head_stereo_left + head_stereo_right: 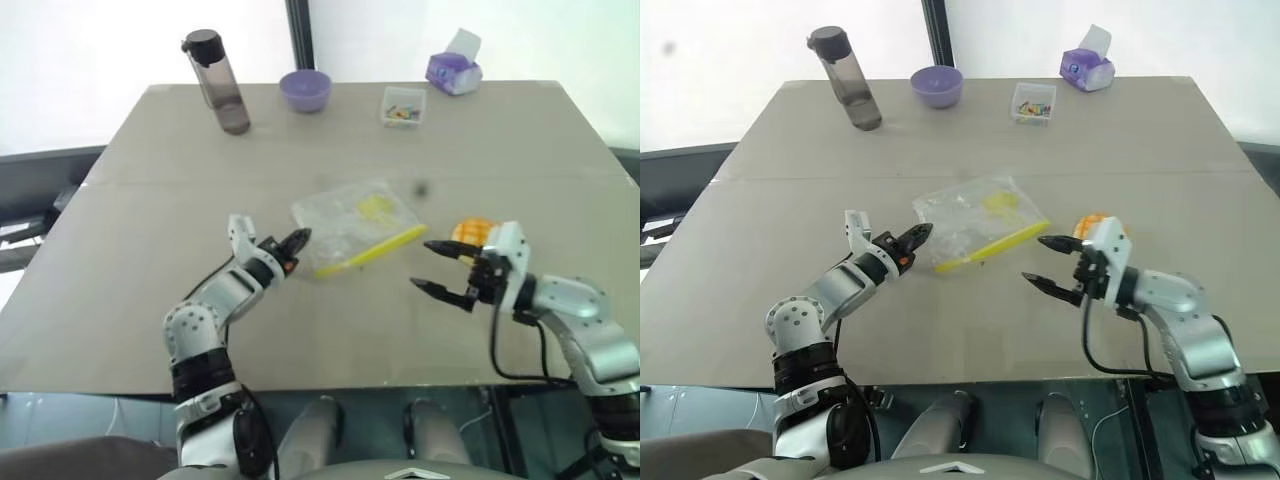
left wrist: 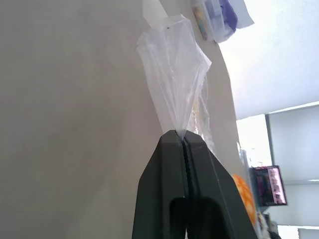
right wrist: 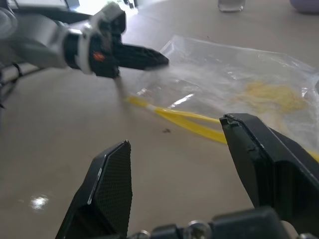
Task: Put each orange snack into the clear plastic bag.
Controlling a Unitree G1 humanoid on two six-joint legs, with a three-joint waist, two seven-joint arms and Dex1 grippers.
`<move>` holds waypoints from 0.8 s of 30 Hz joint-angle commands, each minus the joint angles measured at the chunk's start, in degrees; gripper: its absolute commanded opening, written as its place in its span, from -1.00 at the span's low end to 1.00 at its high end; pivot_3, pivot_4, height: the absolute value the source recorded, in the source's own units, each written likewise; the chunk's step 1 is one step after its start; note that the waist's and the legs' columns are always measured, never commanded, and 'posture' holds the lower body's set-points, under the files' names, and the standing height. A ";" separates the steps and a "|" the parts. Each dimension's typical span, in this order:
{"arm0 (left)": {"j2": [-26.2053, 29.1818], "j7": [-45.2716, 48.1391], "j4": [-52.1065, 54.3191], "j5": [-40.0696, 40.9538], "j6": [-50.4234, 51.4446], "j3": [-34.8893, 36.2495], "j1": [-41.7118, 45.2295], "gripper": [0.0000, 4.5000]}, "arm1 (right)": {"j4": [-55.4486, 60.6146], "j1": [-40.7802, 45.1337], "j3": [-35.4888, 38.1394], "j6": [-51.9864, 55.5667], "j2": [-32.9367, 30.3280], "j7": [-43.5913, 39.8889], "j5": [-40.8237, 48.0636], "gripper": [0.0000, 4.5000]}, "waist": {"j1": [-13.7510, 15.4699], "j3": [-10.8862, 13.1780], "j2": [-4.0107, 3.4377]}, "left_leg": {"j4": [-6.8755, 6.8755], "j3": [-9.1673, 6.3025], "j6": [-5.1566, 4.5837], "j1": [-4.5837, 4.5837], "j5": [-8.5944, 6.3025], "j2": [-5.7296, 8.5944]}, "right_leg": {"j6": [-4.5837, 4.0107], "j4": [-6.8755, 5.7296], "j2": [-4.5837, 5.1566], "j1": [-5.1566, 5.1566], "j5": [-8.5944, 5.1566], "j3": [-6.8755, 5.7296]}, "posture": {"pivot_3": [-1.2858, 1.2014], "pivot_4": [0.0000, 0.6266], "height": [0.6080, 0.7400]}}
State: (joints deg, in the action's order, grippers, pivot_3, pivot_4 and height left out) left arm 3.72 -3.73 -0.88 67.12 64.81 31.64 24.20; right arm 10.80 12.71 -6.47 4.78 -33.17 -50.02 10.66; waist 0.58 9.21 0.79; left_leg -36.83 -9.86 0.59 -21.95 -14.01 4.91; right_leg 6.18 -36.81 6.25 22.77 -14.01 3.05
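The clear plastic bag (image 1: 355, 228) lies near the middle of the desk (image 1: 140, 230), with its yellow seal strip on the side nearer to the robot. The left claw (image 1: 298, 240) is closed on the bag's left corner, pinching the thin plastic between its fingers. The orange snack (image 1: 471, 232) rests on the desk to the right of the bag, and the right claw (image 1: 432, 266) stands wide and empty just beside the snack, between it and the bag.
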 commanded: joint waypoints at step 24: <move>7.20 -6.85 11.73 15.38 -6.03 -8.99 -9.11 -0.62 | -22.40 14.52 -6.11 -10.21 5.46 12.93 -20.90 -1.00 | -1.34 0.04 0.05 | 0.01 0.11 0.05 0.02 -0.01 -0.04 | -0.08 -0.02 -0.09 0.05 0.04 0.14 | 0.03 -0.52 1.00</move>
State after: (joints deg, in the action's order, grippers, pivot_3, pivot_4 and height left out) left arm 10.01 -12.60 8.38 84.12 60.35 23.34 15.35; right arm -12.24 25.86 -13.45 -6.10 -27.87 -37.33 -10.67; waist -0.76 9.25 0.84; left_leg -36.81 -9.75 0.63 -21.91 -14.02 4.86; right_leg 6.10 -36.83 6.16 22.81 -13.97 3.19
